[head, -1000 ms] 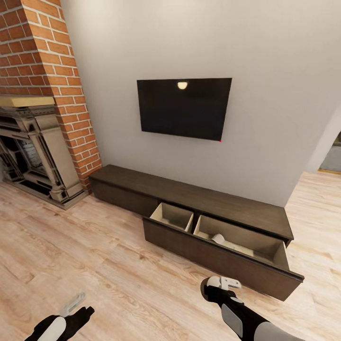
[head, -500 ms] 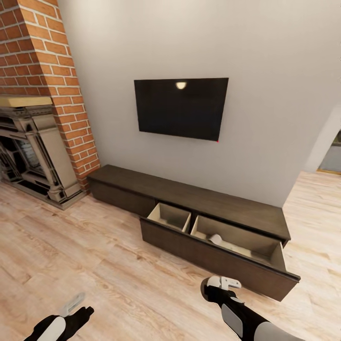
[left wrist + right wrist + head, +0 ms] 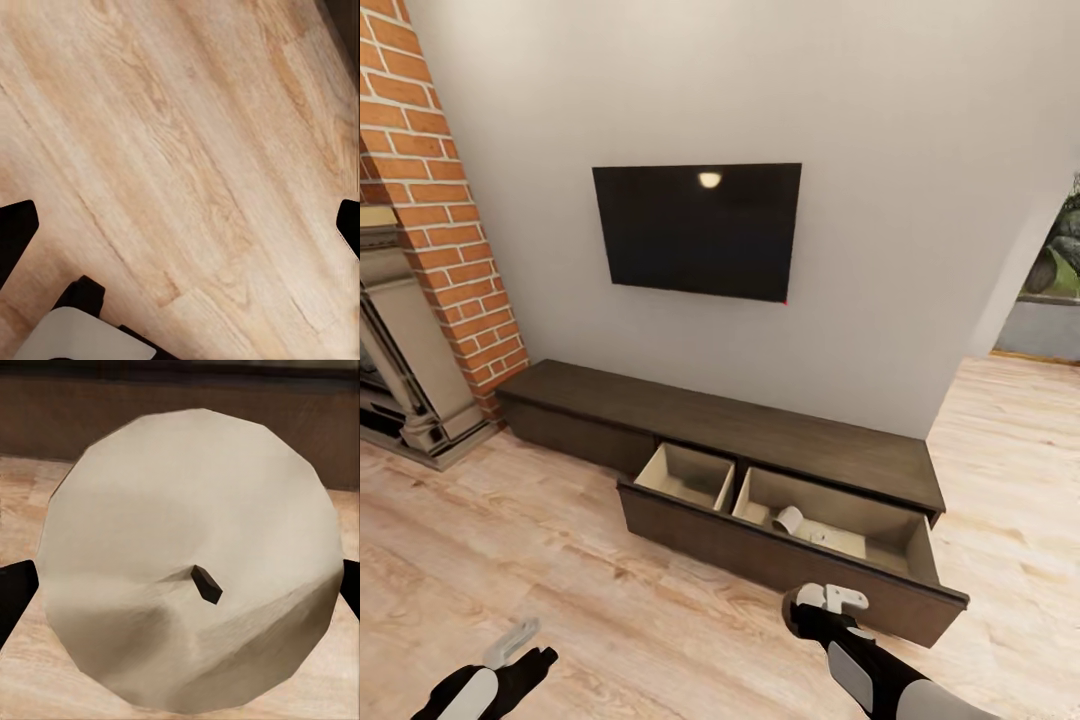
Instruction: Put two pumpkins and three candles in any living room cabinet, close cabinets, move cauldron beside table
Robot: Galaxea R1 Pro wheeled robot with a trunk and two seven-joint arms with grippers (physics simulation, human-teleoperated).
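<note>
My right gripper [image 3: 180, 585] is clamped on a candle [image 3: 187, 577], wick end facing the wrist camera, just short of the cabinet [image 3: 760, 430]; its open drawer [image 3: 830, 520] holds another candle [image 3: 789, 519]. My left gripper [image 3: 180, 225] hangs open over the floor [image 3: 187, 150].

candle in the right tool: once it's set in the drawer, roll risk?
Probably yes if laid on its side: the candle is a short, round cylinder, and the one already in the drawer, candle, lies tipped over. Stood on its flat end it should stay. Wax looks rigid, likely somewhat slick.
</note>
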